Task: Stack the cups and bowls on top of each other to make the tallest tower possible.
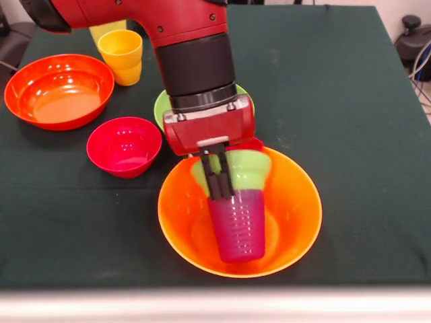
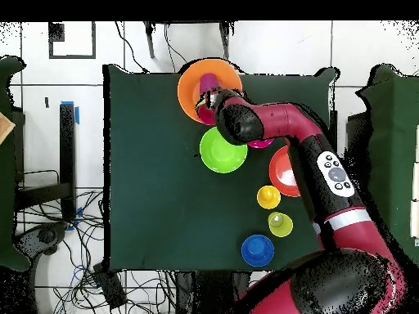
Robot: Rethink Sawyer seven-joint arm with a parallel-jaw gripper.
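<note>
The large yellow-orange bowl (image 1: 296,208) (image 2: 186,86) sits near the table's front edge. Inside it leans the tower: the ribbed purple cup (image 1: 237,232) (image 2: 209,81) with the small green bowl (image 1: 250,169) nested in its mouth. A red-pink edge (image 1: 253,142) shows just behind the green bowl, under the gripper body. My gripper (image 1: 217,185) (image 2: 211,102) reaches down into the big bowl. Its black fingers (image 1: 214,171) stand close together, in front of the rim of the purple cup where the green bowl sits.
The wide orange-red bowl (image 1: 59,91) (image 2: 282,170), the small red-pink bowl (image 1: 124,146) and the yellow-orange cup (image 1: 121,57) (image 2: 268,197) stand to the left. The pale yellow cup (image 1: 108,28) (image 2: 280,223), large green bowl (image 1: 161,104) (image 2: 223,150) and small blue bowl (image 2: 258,249) lie further off.
</note>
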